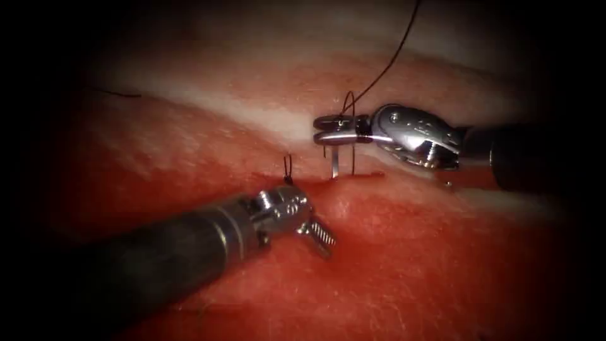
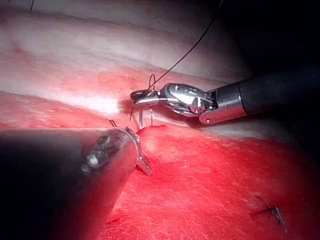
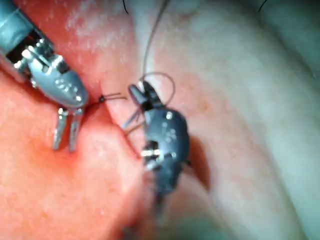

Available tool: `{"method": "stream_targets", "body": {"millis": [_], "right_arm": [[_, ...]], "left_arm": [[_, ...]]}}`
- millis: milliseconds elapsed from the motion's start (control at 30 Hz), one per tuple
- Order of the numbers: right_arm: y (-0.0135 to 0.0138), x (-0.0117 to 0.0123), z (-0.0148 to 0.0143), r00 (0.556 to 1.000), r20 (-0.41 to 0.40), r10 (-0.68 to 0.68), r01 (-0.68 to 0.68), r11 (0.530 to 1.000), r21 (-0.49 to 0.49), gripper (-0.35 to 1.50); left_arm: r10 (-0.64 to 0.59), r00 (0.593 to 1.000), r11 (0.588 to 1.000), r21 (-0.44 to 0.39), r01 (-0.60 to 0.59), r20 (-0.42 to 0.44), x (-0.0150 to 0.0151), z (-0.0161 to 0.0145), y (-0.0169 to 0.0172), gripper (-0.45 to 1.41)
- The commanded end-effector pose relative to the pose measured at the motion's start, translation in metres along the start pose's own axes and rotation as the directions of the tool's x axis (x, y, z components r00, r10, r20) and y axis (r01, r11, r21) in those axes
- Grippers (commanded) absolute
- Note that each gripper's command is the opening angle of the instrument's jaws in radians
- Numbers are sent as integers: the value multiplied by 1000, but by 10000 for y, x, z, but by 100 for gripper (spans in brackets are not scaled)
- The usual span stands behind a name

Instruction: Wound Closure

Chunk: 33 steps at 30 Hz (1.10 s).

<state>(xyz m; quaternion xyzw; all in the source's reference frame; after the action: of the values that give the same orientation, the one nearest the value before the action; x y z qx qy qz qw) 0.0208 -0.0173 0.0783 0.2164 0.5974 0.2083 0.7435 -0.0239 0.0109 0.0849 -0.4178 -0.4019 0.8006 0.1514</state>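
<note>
The right tool [image 1: 325, 129] reaches in over the pale band of the tissue [image 1: 410, 265], just above the cut [image 1: 353, 178]. Its jaws are slightly apart at the needle [image 1: 336, 163], near the upper end of its curve. From the jaws the needle hangs down as a short bright strip, and its lower end meets the tissue at the cut; whether the point is actually buried there cannot be told. The thread [image 1: 385, 69] rises from the jaws, makes a small loop beside them, and runs up and away over the tissue above the cut. A second dark strand drops from the jaws to the cut just right of the needle.

The left tool [image 1: 319, 235] lies below the cut and to the left of the needle, resting low on the red tissue. Its jaws are slightly spread and hold nothing; the right wrist view [image 3: 66, 131] shows the two of them apart, pointing down onto the tissue. Just above the left tool, at the cut's left part, a finished knot [image 1: 288, 169] stands with two short cut ends sticking up. Red fluid [image 1: 379, 284] colours the tissue below the cut.
</note>
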Motion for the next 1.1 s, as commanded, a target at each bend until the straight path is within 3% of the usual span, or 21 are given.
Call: {"method": "stream_targets", "body": {"millis": [33, 333, 533, 767, 867, 1100], "right_arm": [[0, -2, 10, 999, 11, 49, -49, 999, 8, -35], [1, 3, 13, 976, 15, 218, -218, 976, 5, -35], [-1, 3, 13, 935, 26, 354, -354, 935, -15, -35], [-8, 1, 15, 922, 52, 383, -383, 924, -18, -35], [-11, 2, 15, 868, 53, 494, -495, 869, -1, -35], [-19, -2, 17, 838, 68, 541, -543, 840, 9, -35]], "left_arm": [[1, 1000, 1000, 5, -1, -1, 0, 4, -8, -6], [-5, 1000, 1000, 9, 5, -1, -2, 4, -14, -6], [-11, 1000, 1000, 12, 11, -1, -3, 4, -15, -6], [-11, 1000, 1000, 20, 11, -2, -4, 2, -15, -6], [-11, 1000, 1000, 20, 11, -2, -4, 2, -16, -6], [-11, 1000, 1000, 20, 11, -2, -5, 1, -17, -6]]}}
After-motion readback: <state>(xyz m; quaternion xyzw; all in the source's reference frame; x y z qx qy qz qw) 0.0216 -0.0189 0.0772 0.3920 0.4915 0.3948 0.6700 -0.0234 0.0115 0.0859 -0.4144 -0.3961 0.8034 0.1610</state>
